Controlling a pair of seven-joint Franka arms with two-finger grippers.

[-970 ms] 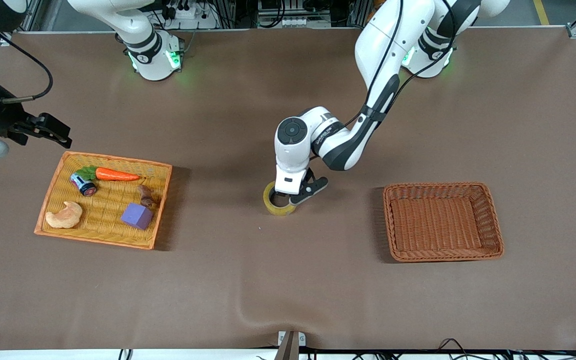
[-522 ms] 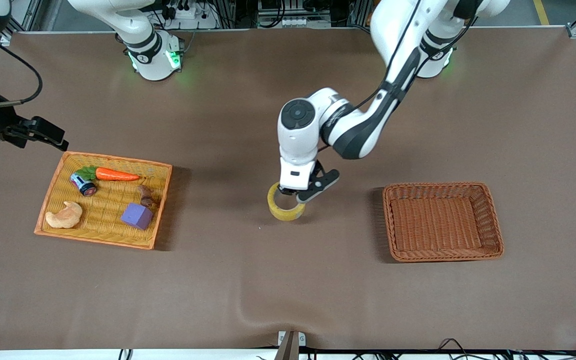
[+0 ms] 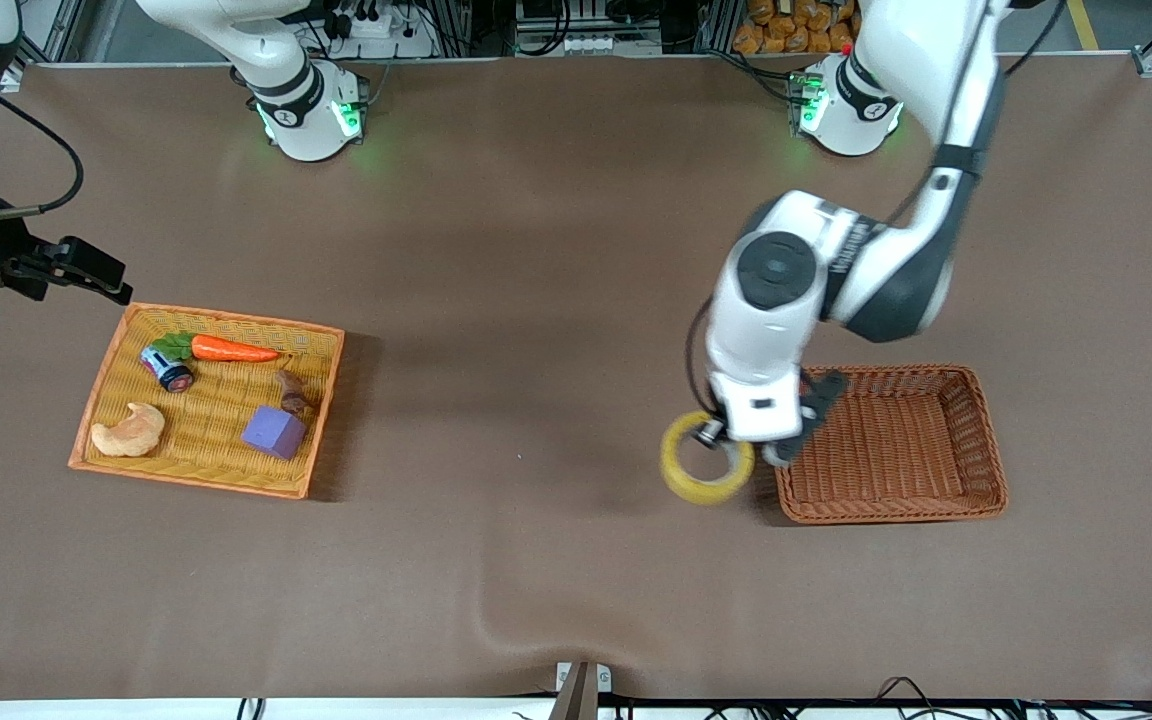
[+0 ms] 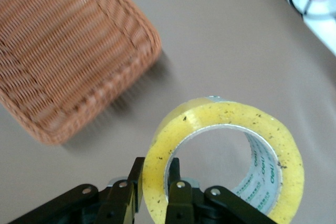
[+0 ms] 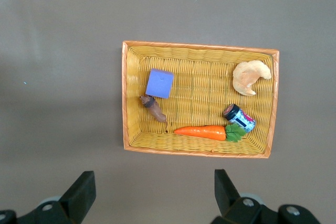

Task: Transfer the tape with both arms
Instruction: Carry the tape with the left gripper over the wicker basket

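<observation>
**Tape in the air, just short of the brown basket**

The left gripper (image 3: 748, 447) is clamped on the wall of the tape (image 3: 705, 472) — one finger inside the ring, one outside, as the left wrist view shows (image 4: 223, 156). The roll hangs over the bare tabletop, just beside the rim of the empty brown wicker basket (image 3: 976, 440) at the left arm's end of the table.

This looks like the carry step, with the drop-off not yet made. The next move likely calls for bringing the roll over the basket's rim and above its floor before releasing it.

The right gripper (image 5: 152, 195) waits with fingers spread wide, holding nothing — above the yellow tray (image 5: 131, 98) of toys at the right arm's end.
</observation>
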